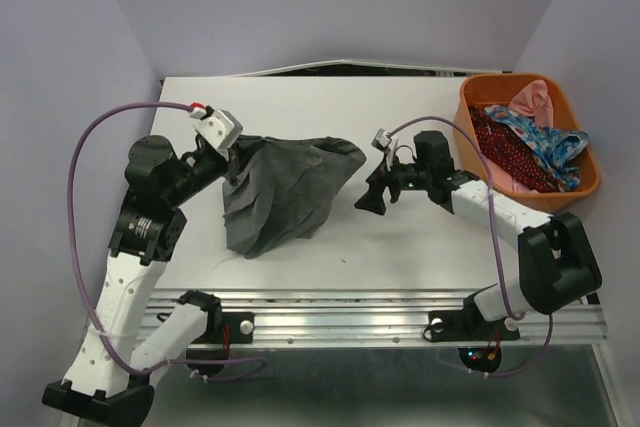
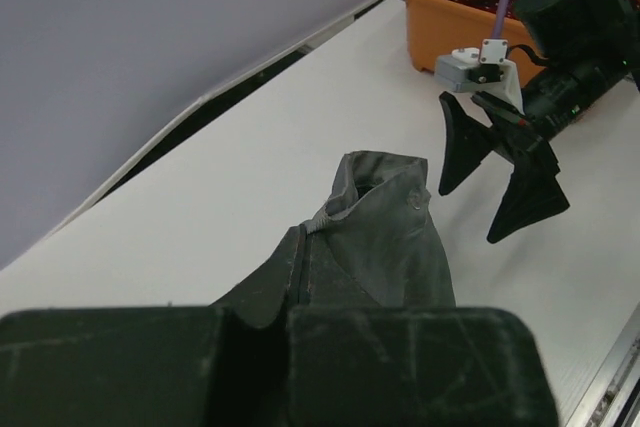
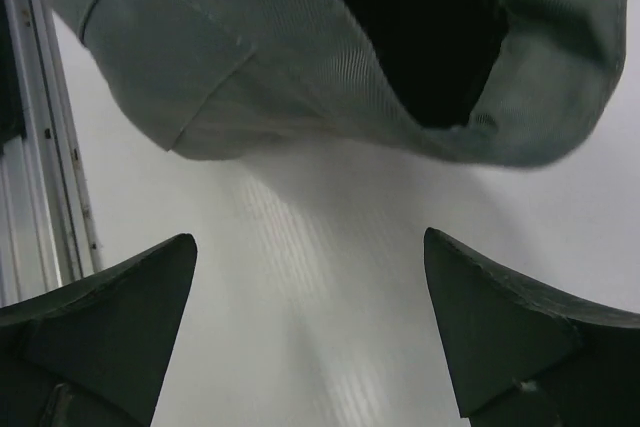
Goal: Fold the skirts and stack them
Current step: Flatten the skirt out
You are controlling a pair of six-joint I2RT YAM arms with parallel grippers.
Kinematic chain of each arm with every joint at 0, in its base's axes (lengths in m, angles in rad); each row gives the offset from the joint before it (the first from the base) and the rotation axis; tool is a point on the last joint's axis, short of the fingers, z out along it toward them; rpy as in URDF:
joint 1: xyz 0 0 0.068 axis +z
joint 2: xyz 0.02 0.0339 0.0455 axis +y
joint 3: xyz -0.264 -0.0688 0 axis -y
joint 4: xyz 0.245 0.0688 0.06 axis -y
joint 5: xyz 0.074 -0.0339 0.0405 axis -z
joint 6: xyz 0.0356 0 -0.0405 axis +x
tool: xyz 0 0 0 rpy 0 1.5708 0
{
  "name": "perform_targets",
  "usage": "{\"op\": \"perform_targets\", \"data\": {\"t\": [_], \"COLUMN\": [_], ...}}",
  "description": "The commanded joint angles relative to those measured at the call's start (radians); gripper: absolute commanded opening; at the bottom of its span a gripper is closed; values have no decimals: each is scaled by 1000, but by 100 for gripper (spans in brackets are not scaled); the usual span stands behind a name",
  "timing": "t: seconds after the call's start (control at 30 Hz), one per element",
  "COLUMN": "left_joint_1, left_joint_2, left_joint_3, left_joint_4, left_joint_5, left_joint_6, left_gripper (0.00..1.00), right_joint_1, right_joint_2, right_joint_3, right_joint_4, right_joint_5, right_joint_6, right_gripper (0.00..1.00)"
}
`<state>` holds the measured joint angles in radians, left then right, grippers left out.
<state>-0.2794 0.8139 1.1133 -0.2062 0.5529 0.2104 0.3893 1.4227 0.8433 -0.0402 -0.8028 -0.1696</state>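
Observation:
The plain grey skirt hangs above the white table. My left gripper is shut on its left edge and holds that edge high up; in the left wrist view the cloth runs out from between the closed fingers. My right gripper is open and empty, just right of the skirt's right corner. In the right wrist view the skirt's hem hangs just beyond the open gripper. The dark red dotted skirt and the blue flowered skirt lie in the orange basket.
The orange basket stands at the back right corner and also holds a pink cloth. A metal rail runs along the table's near edge. Purple cables loop from both arms. Lilac walls close in the back and sides.

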Motion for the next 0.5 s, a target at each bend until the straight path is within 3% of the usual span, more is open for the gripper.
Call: {"op": "perform_targets", "data": {"t": [0.0,0.27,0.47], "left_joint_1": [0,0,0], "left_joint_2": [-67,-97,-152], "left_joint_3": [-55,-228,-329], "left_joint_4": [82,18,-129], "left_joint_5": [105,122,133], "left_joint_6": [73,219,464], "left_gripper": [0,0,0], "right_joint_1": [19,19,19], "right_joint_2": [67,206,219], "right_joint_3": [5,-6,13], "right_joint_4": [213,477,315], "right_joint_5": [11,62,161], "right_joint_6": [-102,-79,-362], "right_gripper": [100,100,100]}}
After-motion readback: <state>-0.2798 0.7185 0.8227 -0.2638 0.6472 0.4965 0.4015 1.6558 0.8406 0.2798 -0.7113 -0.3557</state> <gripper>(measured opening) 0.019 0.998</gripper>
